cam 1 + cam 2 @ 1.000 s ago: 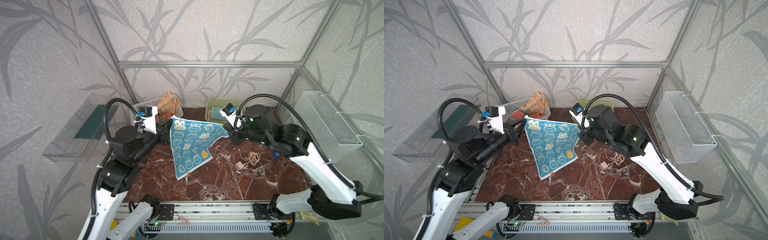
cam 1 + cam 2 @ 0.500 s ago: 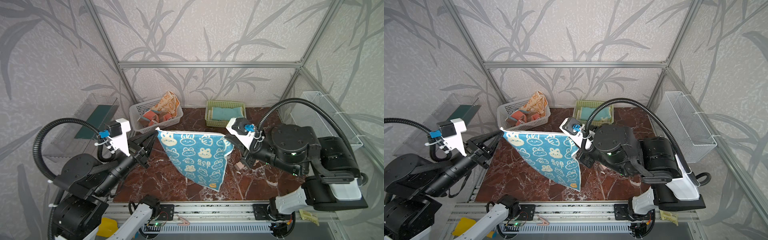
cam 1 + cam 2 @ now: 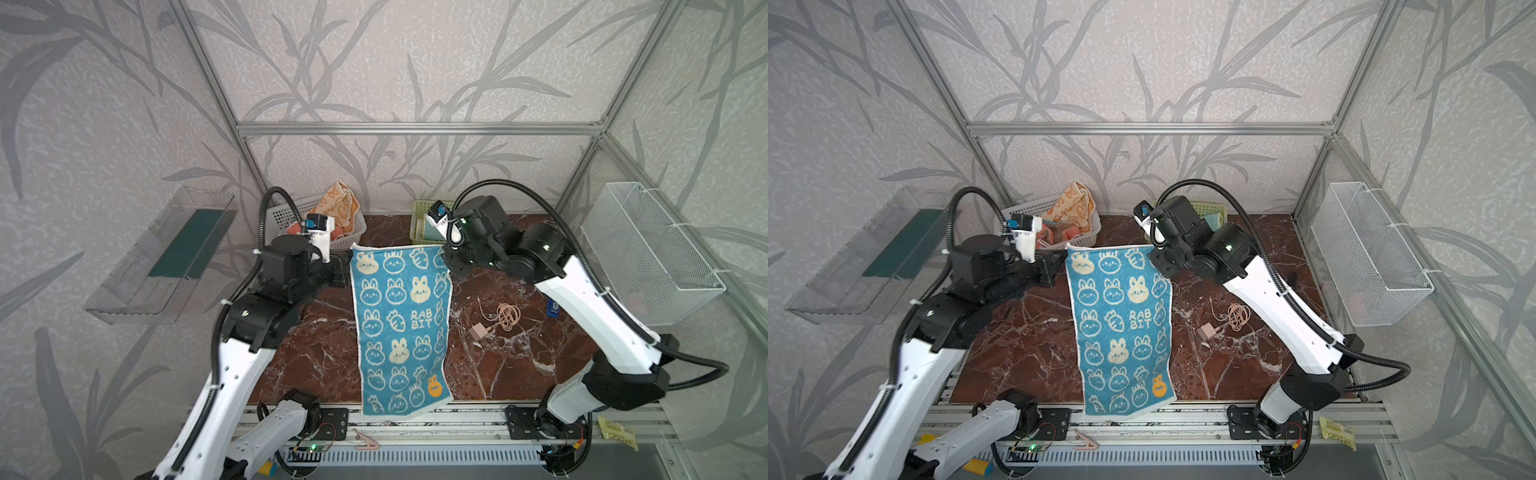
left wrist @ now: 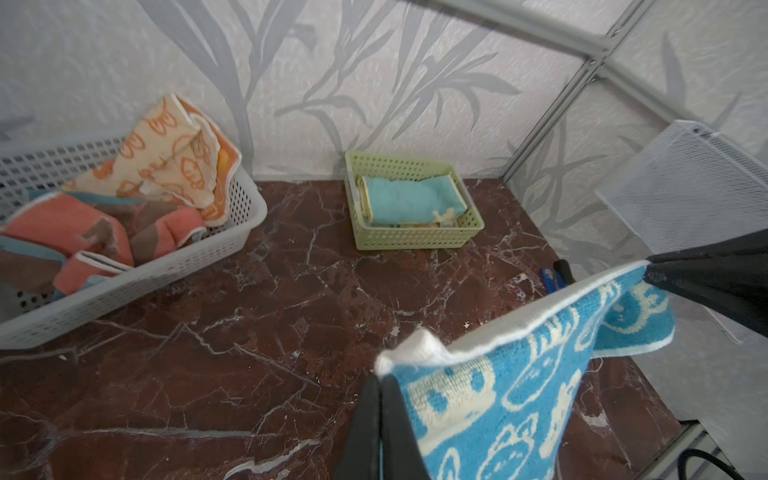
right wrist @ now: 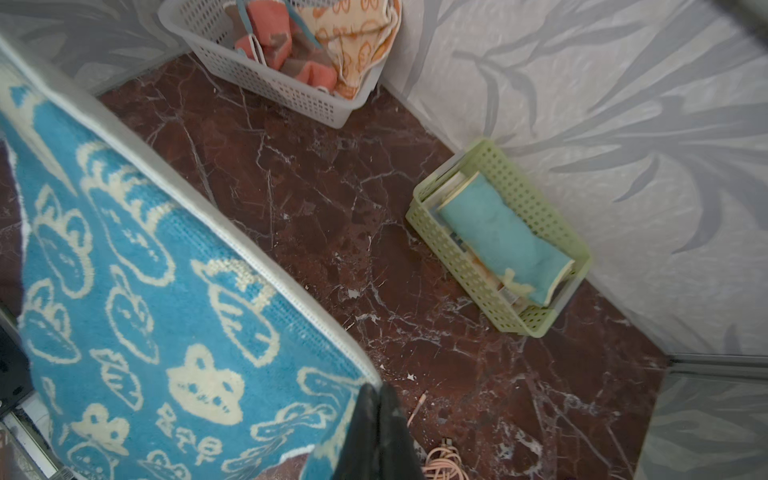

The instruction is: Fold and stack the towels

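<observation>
Pinching a top corner each, the left gripper [image 4: 380, 377] and right gripper [image 5: 376, 388] are clamped tight on the blue towel [image 3: 399, 328], probably to pull its top edge straight for a clean fold. It hangs spread between them above the middle of the table [image 3: 519, 365], showing cream bunnies, carrots and "RABBIT", with its right edge curling.

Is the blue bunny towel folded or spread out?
Spread out. The blue bunny towel shows its whole print, top corners pinched by the left pincer and right pincer.
</observation>
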Controlling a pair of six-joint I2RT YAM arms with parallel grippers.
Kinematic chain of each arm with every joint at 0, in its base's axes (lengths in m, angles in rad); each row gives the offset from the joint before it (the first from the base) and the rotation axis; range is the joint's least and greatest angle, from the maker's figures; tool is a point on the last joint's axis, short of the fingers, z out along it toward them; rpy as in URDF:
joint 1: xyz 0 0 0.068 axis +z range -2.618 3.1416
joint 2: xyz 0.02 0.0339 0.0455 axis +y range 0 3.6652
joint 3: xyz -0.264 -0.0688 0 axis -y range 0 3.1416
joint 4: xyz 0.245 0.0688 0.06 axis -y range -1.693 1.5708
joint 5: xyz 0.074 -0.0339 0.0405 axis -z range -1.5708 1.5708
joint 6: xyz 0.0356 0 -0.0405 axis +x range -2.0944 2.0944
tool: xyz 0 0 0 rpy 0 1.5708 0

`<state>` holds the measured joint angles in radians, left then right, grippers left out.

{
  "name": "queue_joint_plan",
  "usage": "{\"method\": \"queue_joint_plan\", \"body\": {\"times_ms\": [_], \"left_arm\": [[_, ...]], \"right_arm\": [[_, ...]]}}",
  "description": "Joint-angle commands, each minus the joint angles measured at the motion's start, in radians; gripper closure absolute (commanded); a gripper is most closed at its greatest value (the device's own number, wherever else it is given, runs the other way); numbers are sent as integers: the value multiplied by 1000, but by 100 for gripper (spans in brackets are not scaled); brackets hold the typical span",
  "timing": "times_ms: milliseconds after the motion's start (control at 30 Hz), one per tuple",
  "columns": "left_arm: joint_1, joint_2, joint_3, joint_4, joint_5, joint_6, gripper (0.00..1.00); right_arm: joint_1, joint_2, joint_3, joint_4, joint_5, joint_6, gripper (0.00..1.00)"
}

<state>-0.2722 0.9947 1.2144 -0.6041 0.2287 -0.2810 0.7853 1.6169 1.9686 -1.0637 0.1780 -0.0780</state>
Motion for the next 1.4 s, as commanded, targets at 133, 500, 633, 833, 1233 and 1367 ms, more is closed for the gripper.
{"method": "queue_joint_plan", "body": {"times_ms": [133, 500, 633, 833, 1233, 1367], "left_arm": [[131, 232, -154, 354, -9, -11, 100], [191, 533, -132, 613, 32, -3, 100], [198, 561, -131, 665, 83, -18, 100], [207, 601, -59, 646, 141, -41, 100], [219, 553, -194, 642, 156, -53, 100], [222, 480, -300, 644, 159, -65, 100]], "right_arm": [[-145, 260, -96, 295, -168, -45, 100], [-180, 590, 154, 304, -95, -88, 100], [-181, 583, 176, 300, -76, -105, 100], [-189, 555, 195, 309, -54, -136, 100], [-183, 513, 170, 155, -139, -106, 100], [-156, 402, -49, 226, -176, -77, 100]]}}
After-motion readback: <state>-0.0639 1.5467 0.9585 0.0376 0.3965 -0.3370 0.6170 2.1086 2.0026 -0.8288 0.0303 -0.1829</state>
